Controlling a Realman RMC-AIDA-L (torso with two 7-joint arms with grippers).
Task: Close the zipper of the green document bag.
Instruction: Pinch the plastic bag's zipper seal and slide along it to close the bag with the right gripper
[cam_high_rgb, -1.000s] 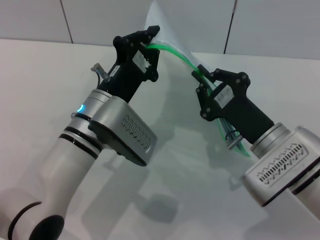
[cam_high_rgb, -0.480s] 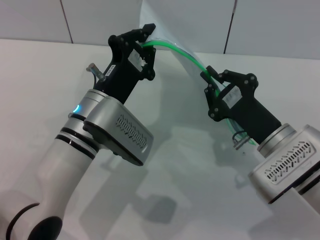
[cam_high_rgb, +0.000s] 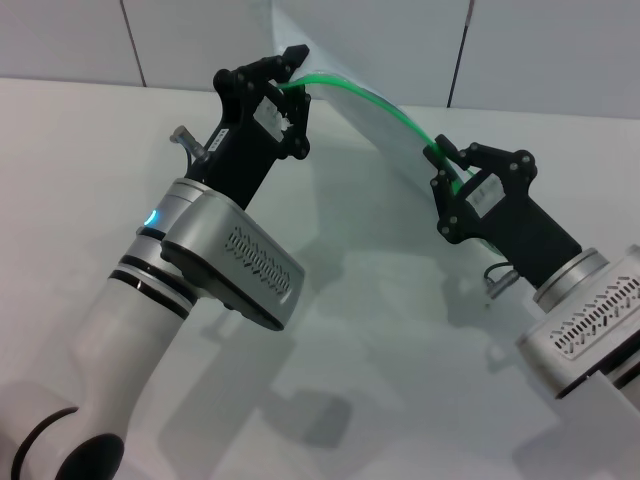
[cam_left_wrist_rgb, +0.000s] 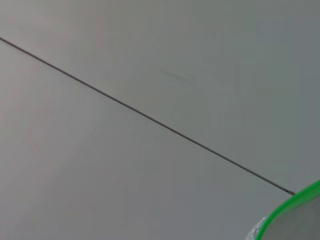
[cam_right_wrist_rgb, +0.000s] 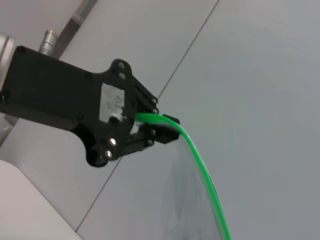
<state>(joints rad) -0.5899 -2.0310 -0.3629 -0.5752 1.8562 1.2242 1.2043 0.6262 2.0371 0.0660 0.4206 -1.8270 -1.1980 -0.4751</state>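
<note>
While the left gripper (cam_high_rgb: 291, 88) pinches one end of the thin bright green zipper (cam_high_rgb: 375, 98) of the translucent blue-grey document bag (cam_high_rgb: 385, 135) held aloft, the right gripper (cam_high_rgb: 447, 172), clamped midway, should next slide outward

green document bag (cam_high_rgb: 372, 135) held above the desk (cam_high_rgb: 70, 160), zipper (cam_high_rgb: 385, 108) spanning from left gripper (cam_high_rgb: 291, 72) to right gripper (cam_high_rgb: 447, 162).
</note>
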